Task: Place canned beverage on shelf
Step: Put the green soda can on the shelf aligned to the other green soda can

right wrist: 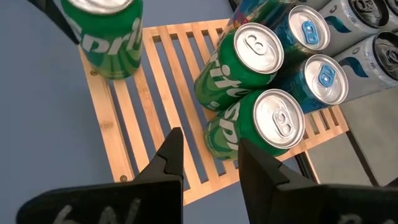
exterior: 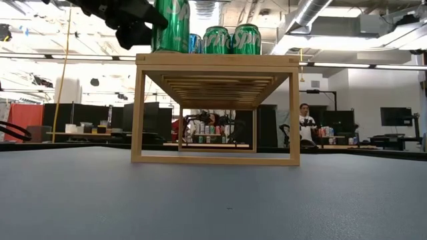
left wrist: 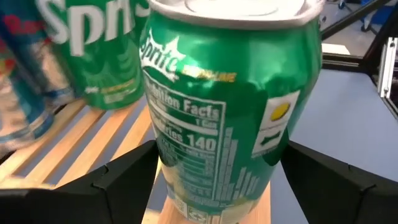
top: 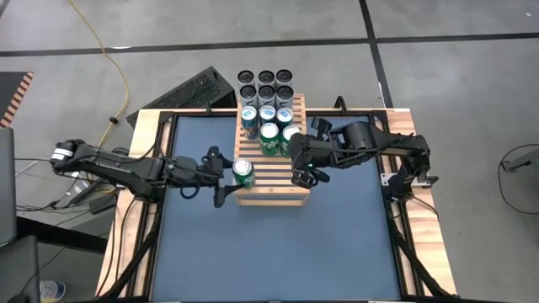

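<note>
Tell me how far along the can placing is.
Done: several cans stand clustered at the shelf's far end. In hand: a green can is held upright at the shelf's near left edge, with the left claw around it, fingers against its sides. Left: letting go of it and backing that claw away. The right claw hangs empty over the shelf's right edge.

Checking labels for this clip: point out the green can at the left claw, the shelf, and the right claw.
green can (top: pixel 243 172), high view, its top lid.
shelf (top: pixel 274 187), high view, bare slats near its front end.
right claw (right wrist: pixel 208 163), right wrist view, midway between its fingertips.
</note>
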### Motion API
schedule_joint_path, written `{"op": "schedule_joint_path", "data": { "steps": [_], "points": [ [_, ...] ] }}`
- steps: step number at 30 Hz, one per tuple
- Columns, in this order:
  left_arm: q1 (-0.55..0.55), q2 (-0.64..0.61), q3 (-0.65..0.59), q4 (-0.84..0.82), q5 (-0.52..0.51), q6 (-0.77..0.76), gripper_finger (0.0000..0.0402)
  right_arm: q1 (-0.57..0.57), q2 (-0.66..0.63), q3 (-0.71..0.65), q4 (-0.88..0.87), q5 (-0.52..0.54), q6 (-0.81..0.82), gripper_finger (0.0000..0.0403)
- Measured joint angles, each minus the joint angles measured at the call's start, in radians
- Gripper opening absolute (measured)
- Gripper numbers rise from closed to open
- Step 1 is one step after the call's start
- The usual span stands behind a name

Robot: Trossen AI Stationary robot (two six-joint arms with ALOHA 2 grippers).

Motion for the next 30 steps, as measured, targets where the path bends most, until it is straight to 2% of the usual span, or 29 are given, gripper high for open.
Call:
{"op": "schedule_joint_path", "data": {
  "steps": [7,15,20,24,30],
  "points": [
    [0.0,0.06,0.0,0.037,0.001,-0.003,0.0316,-0.014,0.0,0.0,-0.002,0.0,0.008,0.0098],
    [0.0,0.057,0.0,0.035,-0.026,-0.037,0.026,-0.014,0.0,0.0,0.002,0.0,0.009,0.0098],
    [0.0,0.044,0.0,0.004,-0.026,-0.005,0.0265,-0.014,0.0,0.0,0.038,-0.033,-0.025,0.0098],
    [0.007,0.007,0.0,-0.035,0.042,0.07,0.0275,-0.013,0.0,0.0,0.103,-0.138,-0.1,0.0098],
    [0.068,-0.079,-0.001,-0.103,0.22,0.191,0.0272,-0.014,0.002,0.0,0.158,-0.165,-0.148,0.0098]
  ]
}}
